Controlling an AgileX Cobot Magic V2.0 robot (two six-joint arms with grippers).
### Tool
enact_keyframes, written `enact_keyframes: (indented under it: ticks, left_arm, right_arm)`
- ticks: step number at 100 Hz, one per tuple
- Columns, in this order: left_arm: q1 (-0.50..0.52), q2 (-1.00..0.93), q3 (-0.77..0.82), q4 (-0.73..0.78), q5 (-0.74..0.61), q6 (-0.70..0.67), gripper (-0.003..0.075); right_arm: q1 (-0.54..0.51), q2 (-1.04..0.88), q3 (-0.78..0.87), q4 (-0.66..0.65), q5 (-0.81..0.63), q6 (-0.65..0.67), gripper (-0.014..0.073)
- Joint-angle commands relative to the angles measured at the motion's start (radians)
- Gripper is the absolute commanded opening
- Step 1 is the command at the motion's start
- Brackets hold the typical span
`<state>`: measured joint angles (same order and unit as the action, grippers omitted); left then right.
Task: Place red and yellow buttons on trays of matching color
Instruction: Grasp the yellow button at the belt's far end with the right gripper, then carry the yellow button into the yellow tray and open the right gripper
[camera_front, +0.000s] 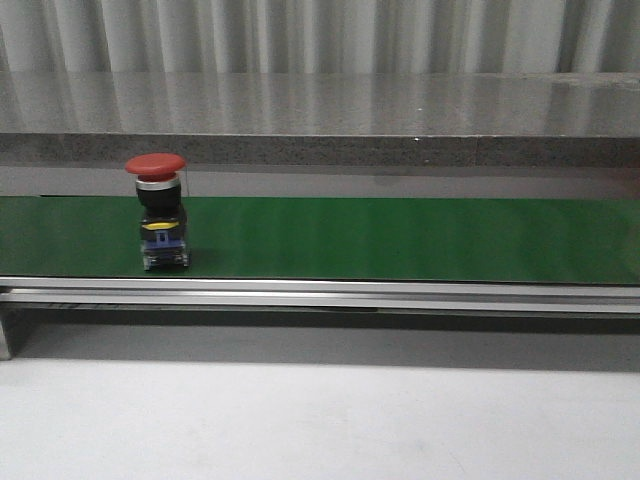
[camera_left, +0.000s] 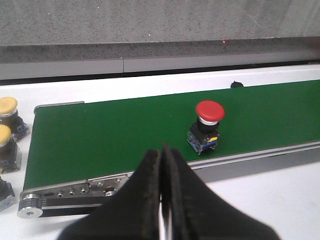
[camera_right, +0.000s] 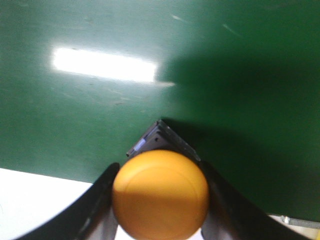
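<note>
Green belt (camera_right: 100, 100) under yellow button (camera_right: 160, 194) between right fingers (camera_right: 97, 200).

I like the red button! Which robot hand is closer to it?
Left. Its shut gripper sits just short of the belt, facing the red button. The right gripper holds a yellow button; no red button shows there.

- We saw the green belt (camera_front: 400, 238) smooth, faintly glossy.
- Its side rail (camera_front: 330, 292) was brushed metal.
- The red button (camera_front: 156, 164) cap looked like matt plastic.
</note>
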<state>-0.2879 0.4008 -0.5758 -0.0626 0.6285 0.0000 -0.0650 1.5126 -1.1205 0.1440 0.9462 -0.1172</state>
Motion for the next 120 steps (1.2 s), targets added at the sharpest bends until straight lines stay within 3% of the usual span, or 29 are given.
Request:
enact_keyframes:
  ticks: [1,17,46,78,95,120]
  left_arm:
    - [-0.007,0.005,-0.026,-0.012,-0.074,0.0,-0.002]
    - [-0.007,0.007,-0.026,-0.012,-0.074,0.0,-0.002]
    - [-0.007,0.007,-0.026,-0.012,-0.074,0.0,-0.002]
    - [-0.007,0.007,-0.026,-0.012,-0.074,0.0,-0.002]
    - [-0.007,0.007,-0.026,-0.012,-0.074,0.0,-0.002]
    - [-0.007,0.007,-0.026,-0.012,-0.074,0.0,-0.002]
  right_arm:
    - [-0.013,-0.046,-0.031,0.014,-0.022,-0.01,0.0122]
    - [-0.095,-0.092,-0.029,-0.003,-0.013,0.046,0.0122]
    - [-0.368,-0.131,-0.01,-0.052,-0.025,0.142,0.0122]
    - [-0.597,-0.115,0.076,-0.053,-0.212,0.22,0.0122]
    - [-0.652,-0.062,0.093,-0.053,-0.285,0.231,0.0122]
    - [-0.651,0.068,0.093,-0.029,-0.324,0.231,0.0124]
